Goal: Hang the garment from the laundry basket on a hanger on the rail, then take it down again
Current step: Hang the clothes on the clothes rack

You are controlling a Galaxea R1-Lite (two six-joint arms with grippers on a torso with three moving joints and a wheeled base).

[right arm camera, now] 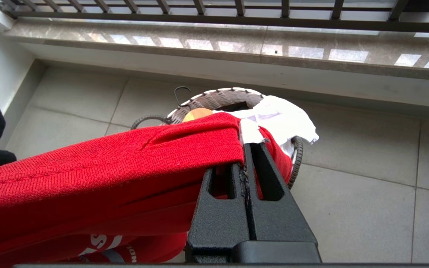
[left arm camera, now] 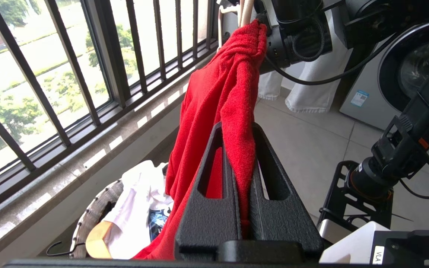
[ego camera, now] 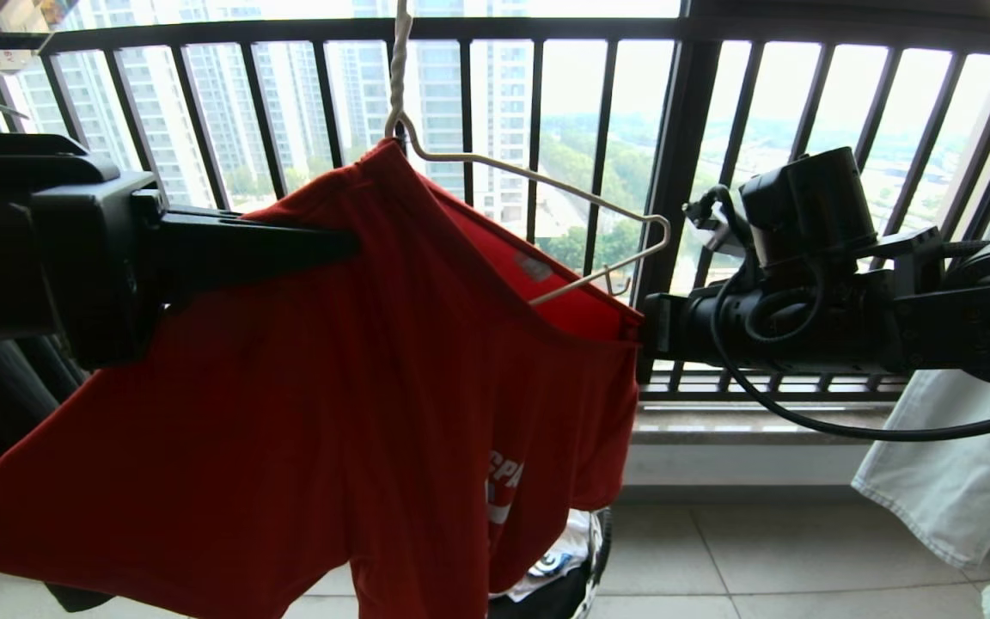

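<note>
left gripper (ego camera: pixel 349 245) clamped on red garment (ego camera: pixel 306 387) at its left shoulder | cream hanger (ego camera: pixel 538 185) half inside collar, head and left wrist views show it | right gripper (right arm camera: pixel 245 154) pinched on collar edge | wrist views show laundry basket (right arm camera: pixel 214 98) below, white garment (right arm camera: pixel 285 121) inside
</note>
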